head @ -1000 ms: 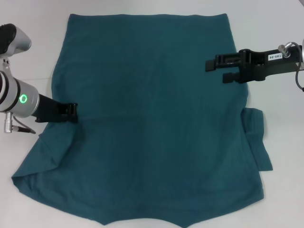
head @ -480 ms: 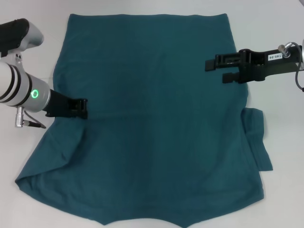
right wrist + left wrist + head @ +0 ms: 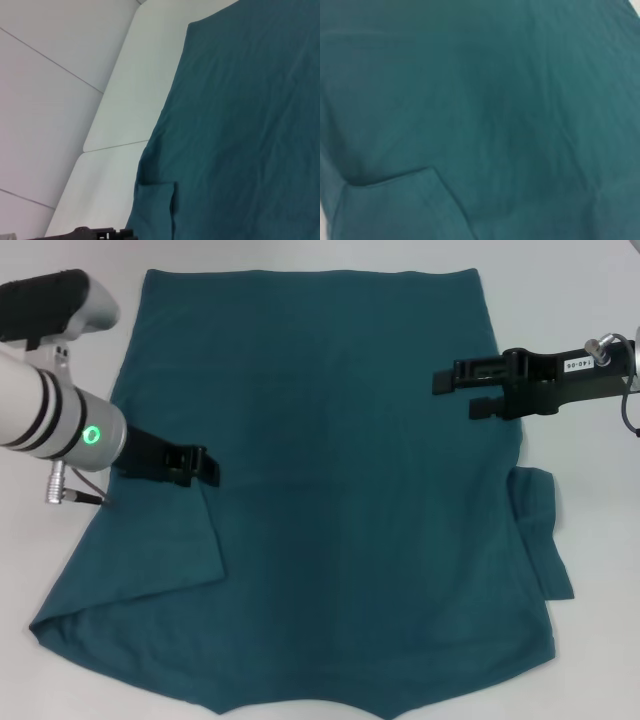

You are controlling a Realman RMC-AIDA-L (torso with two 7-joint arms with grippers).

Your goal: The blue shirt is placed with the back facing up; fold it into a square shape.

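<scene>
2 grippers at work over 1 blue shirt (image 3: pixel 340 490), spread flat on white table (image 3: pixel 80 660), filling most of head view. Long axis of shirt 12 to 6 o'clock: straight hem at 12, neck dip at 6. Plain side up, no lettering visible.

Left gripper (image 3: pixel 200 466) at 9 o'clock side of shirt, low on cloth, fingers just opening, letting go of the left sleeve, by the look of it. That sleeve turned inward, crease hanging down from the fingertips toward 6 o'clock. Left wrist view: only teal cloth plus 1 raised fold edge, own fingers not shown.

Right gripper (image 3: pixel 455 392) at 3 o'clock side, above the right edge, fingers spread, holding nothing, apparently clear of the cloth. Right sleeve (image 3: pixel 535 530) at about 4 o'clock, sticking out past the body, doubled on itself, untouched.

Judged step: left sleeve folded in onto the body; early in task, nothing square yet.

Key relation: shirt centre line at 3 o'clock from left gripper, but gripper letting go, so next move likely toward 6, along the long axis. Left arm nearer to the fold toward 3; right arm nearer to the mirror fold toward 9.

Risk: only 1 pinch point on the sleeve, so crease likely slanted, lower corner at 7 o'clock lagging.
</scene>
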